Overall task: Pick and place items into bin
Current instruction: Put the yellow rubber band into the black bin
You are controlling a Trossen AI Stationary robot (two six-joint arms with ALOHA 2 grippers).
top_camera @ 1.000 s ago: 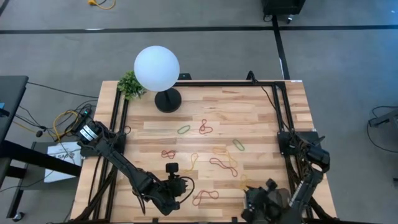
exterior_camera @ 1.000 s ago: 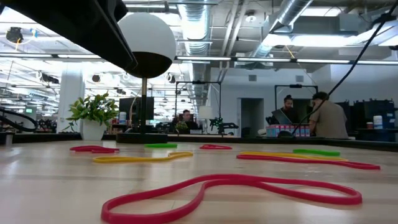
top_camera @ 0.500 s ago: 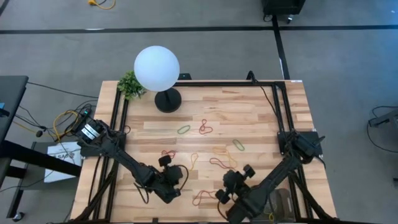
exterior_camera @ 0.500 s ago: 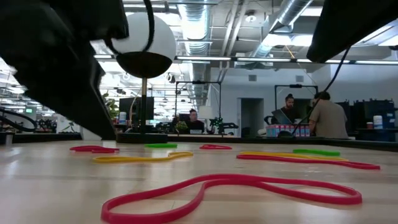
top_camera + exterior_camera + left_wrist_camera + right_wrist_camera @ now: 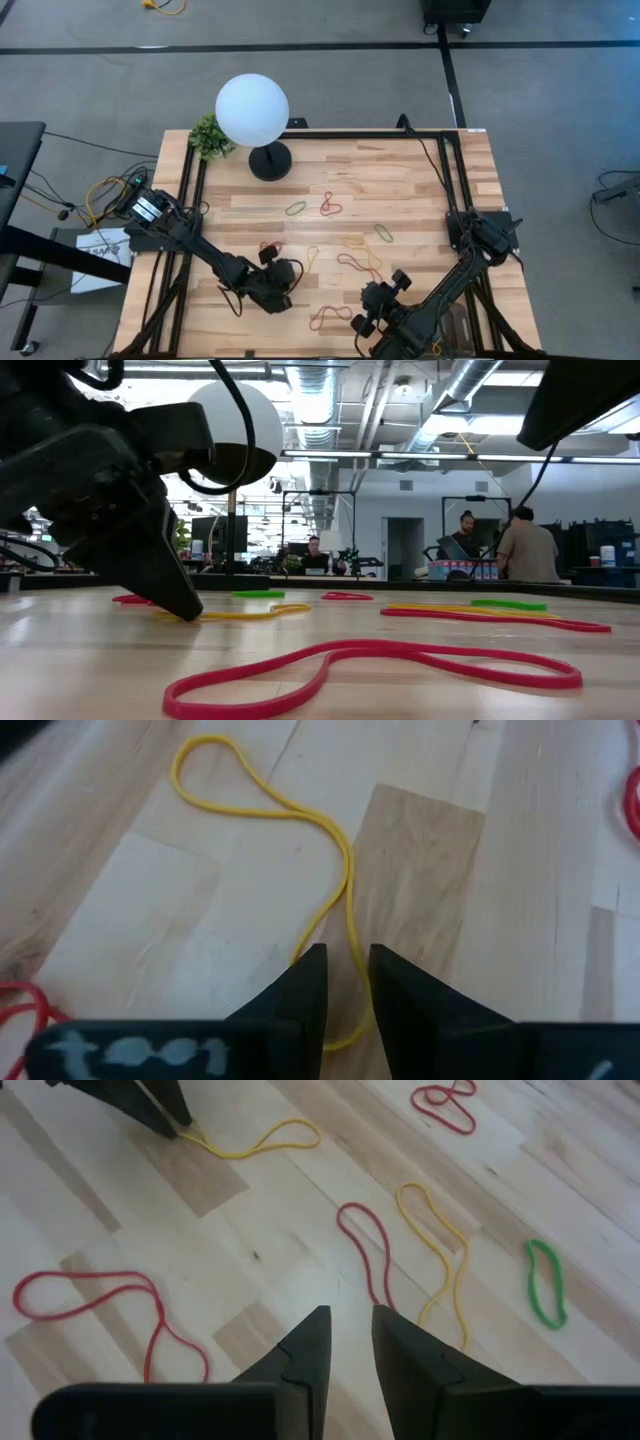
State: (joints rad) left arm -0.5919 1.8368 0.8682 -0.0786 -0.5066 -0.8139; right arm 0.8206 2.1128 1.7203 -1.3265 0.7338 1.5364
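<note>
We see the yellow rubber band lying flat on the wooden tabletop, a long twisted loop whose near end passes into the narrow gap between the left gripper's fingers. The left gripper is down at the tabletop on that end of the band; its fingers stand only a little apart, straddling the strand, and we cannot tell whether they actually pinch it. In the low view the dark fingers touch down right at the yellow band's end. The other bands are scattered over the middle of the tabletop: a red figure-eight band near the front edge, between the two grippers, a red loop and a second yellow loop side by side farther in, a green band to the right of those, another green band and a red twisted band nearer the lamp. The bin is at the front right corner of the tabletop, partly hidden beneath the right arm. The right gripper hangs above the front of the tabletop, near the red figure-eight band, its fingers slightly apart with nothing between them. At the far left corner stand a white globe lamp on a black base and a small green plant. In the low view, people are in the room beyond the tabletop.
</note>
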